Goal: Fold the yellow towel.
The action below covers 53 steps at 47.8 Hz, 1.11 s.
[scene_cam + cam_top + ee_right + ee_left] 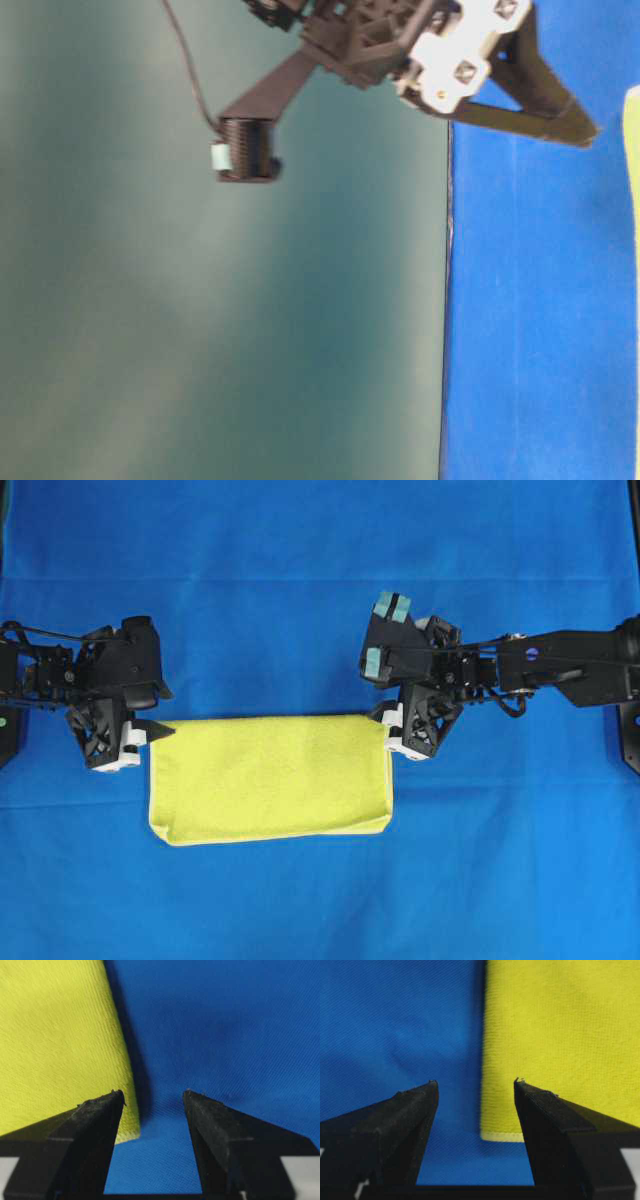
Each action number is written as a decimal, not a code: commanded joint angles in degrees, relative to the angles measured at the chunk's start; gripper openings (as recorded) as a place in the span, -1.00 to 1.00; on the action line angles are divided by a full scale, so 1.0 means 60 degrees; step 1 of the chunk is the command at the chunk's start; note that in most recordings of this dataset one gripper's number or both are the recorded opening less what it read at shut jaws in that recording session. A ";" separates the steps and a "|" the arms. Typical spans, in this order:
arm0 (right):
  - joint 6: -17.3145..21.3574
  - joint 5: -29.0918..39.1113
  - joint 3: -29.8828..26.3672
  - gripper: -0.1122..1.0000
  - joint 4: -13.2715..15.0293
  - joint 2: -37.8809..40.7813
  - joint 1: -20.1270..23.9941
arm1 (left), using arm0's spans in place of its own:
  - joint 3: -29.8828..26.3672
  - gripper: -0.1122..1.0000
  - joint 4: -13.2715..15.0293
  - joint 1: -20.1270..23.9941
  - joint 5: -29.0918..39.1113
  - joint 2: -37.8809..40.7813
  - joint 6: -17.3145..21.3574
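The yellow towel lies flat on the blue table cover as a wide rectangle, doubled over, with its hemmed edges along the near side. My left gripper is open and empty at the towel's far left corner. In the left wrist view the towel's corner lies between and beyond the fingers. My right gripper is open and empty at the far right corner. In the right wrist view the towel sits by the left finger. A thin strip of the towel shows in the table-level view.
The blue cover spans the whole table. The table-level view is turned on its side, showing the table edge, a teal wall and one gripper's black fingers above the cover.
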State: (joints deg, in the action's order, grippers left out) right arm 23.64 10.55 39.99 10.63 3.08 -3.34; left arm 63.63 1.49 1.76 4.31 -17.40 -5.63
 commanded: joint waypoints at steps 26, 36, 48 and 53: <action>0.0059 -0.0015 -0.0117 0.20 -0.0088 0.0718 -0.0029 | -0.0088 -0.12 -0.0015 0.0029 -0.0088 0.1289 0.0073; 0.0059 0.0000 -0.0117 -0.49 -0.0073 0.0718 0.0146 | -0.0132 -0.70 -0.0015 -0.0059 0.0073 0.1304 0.0059; 0.0073 0.0000 -0.0132 -0.79 -0.0103 0.0571 0.0176 | -0.0278 -0.73 -0.0015 -0.0220 0.0498 0.1201 0.0059; 0.0073 0.0000 -0.0132 -0.79 -0.0117 0.0513 0.0176 | -0.0337 -0.73 -0.0015 -0.0220 0.0586 0.1143 0.0029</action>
State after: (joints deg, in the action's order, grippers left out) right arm 24.17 10.55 39.90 10.11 7.65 -2.46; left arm 62.58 1.49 0.62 7.47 -9.58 -5.36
